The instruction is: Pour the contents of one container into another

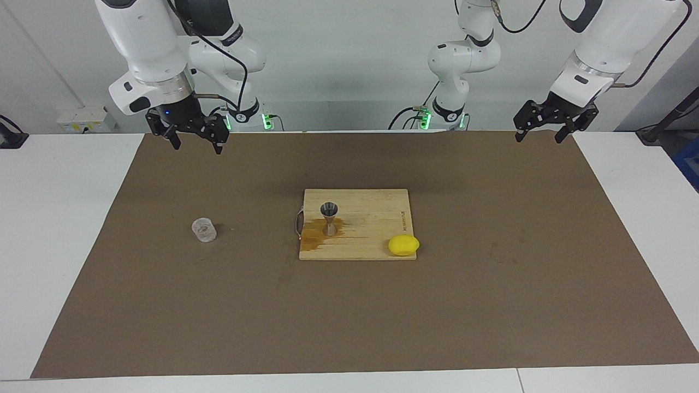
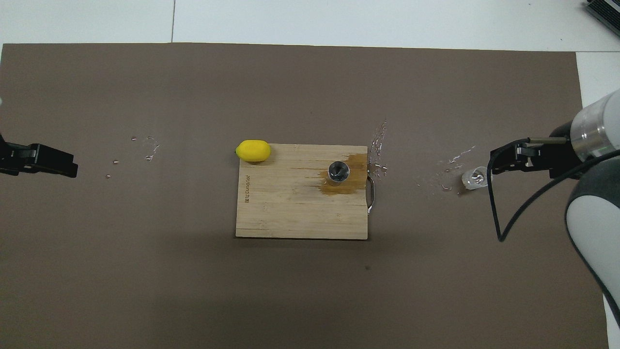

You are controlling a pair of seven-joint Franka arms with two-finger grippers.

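The right gripper (image 1: pixel 192 141) hangs raised over the brown mat (image 1: pixel 218 305) at the right arm's end, jaws spread, holding nothing. The clear glass cup (image 1: pixel 203 230) stands on the mat, well apart from the wooden cutting board (image 1: pixel 371 218). On the board the steel jigger (image 1: pixel 329 218) stands upright in a brown spill (image 1: pixel 314 234), a lemon (image 1: pixel 403 245) at the board's corner. The left gripper (image 1: pixel 546 132) waits raised, spread, empty.

my grippers: black, the right gripper (image 1: pixel 194 141) and the left gripper (image 1: pixel 541 132) alike
my arms: white with dark grey joints
glass cup (image 1: pixel 204 230): clear, textured
jigger (image 1: pixel 329 217): silvery steel
cutting board (image 1: pixel 371 218): pale striped wood, amber-brown stain
lemon (image 1: pixel 403 245): bright yellow
mat (image 1: pixel 491 273): plain brown
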